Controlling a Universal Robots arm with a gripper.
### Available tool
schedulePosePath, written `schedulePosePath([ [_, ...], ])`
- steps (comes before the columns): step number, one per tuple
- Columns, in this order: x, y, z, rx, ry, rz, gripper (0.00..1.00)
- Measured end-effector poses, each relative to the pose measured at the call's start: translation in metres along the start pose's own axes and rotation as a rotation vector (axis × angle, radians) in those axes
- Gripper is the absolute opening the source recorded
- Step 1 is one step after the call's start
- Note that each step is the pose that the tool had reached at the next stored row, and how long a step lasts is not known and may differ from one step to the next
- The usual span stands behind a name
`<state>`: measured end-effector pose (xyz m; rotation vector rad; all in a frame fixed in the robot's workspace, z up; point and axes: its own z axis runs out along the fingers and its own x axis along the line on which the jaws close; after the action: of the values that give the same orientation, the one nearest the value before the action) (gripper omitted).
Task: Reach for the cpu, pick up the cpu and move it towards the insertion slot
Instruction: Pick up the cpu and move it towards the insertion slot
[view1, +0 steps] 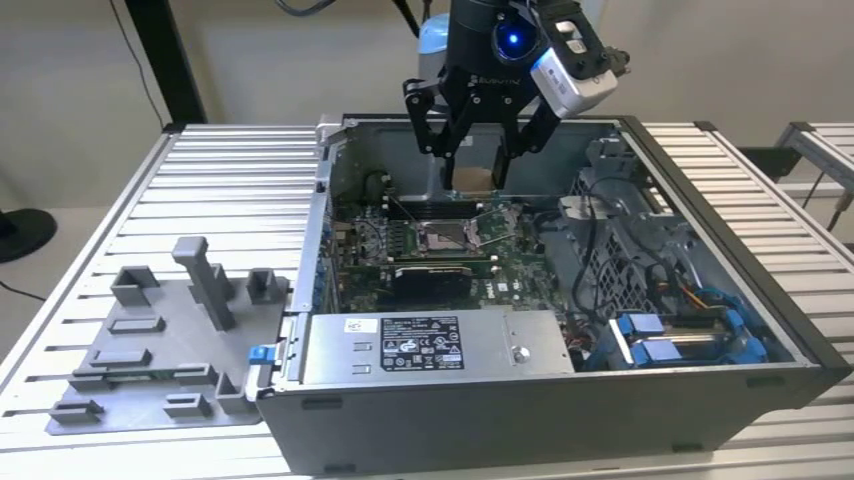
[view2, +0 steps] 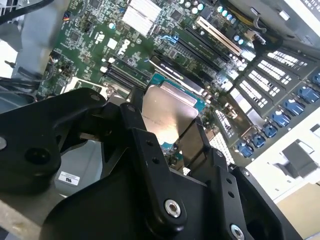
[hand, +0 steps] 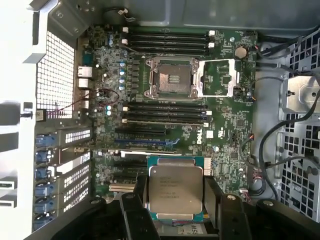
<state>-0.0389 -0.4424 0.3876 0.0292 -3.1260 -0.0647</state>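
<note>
Black jaws (hand: 172, 207) fill the near edge of both wrist views, closed onto the cpu (hand: 176, 194), pressing on two opposite edges of it. That square chip sits squarely between them, its pale metal lid facing the first wrist camera; being square, it has no long axis to speak of. It hangs in the air inside the open computer case (view1: 747, 300), above the green board. Further along that board lies the insertion slot (hand: 170, 78), its frame open, well apart from the chip.
</note>
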Motion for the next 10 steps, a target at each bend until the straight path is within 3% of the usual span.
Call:
schedulePosePath([
  [10,-0.0002,0.0123,0.0006,0.0000,0.0000,0.000,0.00],
])
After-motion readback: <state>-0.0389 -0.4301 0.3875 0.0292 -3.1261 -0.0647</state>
